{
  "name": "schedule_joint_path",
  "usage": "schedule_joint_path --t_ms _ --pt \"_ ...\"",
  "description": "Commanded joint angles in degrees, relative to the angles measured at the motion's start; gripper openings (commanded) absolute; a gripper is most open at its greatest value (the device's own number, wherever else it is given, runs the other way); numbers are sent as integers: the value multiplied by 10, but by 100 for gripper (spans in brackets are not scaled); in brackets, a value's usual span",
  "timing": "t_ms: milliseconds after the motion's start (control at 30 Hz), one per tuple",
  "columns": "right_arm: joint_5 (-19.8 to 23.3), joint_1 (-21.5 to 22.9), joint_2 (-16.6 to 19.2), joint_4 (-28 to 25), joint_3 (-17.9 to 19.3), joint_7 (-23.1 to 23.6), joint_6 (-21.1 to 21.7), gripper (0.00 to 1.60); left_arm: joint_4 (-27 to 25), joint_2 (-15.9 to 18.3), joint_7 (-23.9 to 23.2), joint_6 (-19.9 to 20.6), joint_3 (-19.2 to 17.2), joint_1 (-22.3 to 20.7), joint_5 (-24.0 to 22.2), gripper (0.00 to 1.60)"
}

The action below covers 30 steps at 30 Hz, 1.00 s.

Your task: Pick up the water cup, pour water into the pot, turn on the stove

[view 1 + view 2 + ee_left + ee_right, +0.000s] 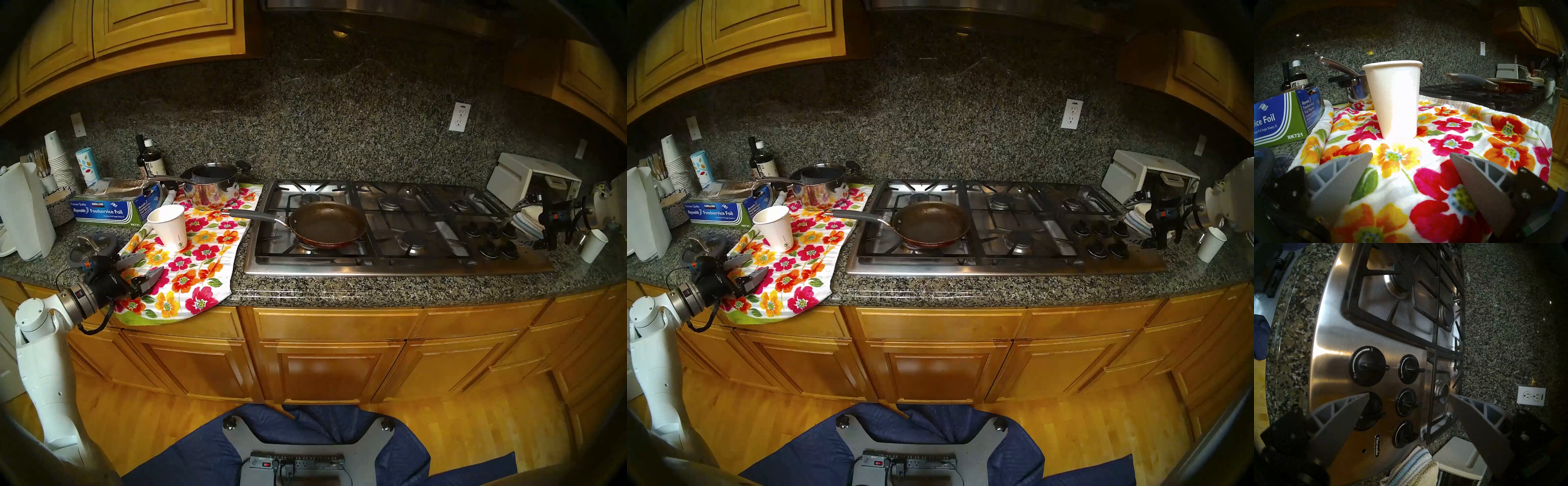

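Left gripper (1411, 158), jaws apart and empty, I've lined up level with the water cup (1393, 98) standing at twelve o'clock on the flowered towel (1449, 135), while my right gripper (1407, 396), also spread, waits over the stove (1339, 338) knobs (1367, 366) for later.

Head views overlook the stove (390, 230) from above; wrist views sit low and close.

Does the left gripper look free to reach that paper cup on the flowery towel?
Probably yes: the left gripper is open and faces the water cup, with only bare floral towel between them.
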Motion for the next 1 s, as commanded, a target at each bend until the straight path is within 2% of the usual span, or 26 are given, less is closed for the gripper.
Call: schedule_joint_path --t_ms 0,500,967 --pt "2 12 -4 10 1 -4 1 160 0 6 -5 3 -7 -28 -20 160" --pt "3 12 -4 11 1 -4 1 160 11 10 -18 8 -9 -53 -34 160" --pt "3 12 -3 11 1 -3 1 160 35 16 -14 -6 4 -89 -27 160"
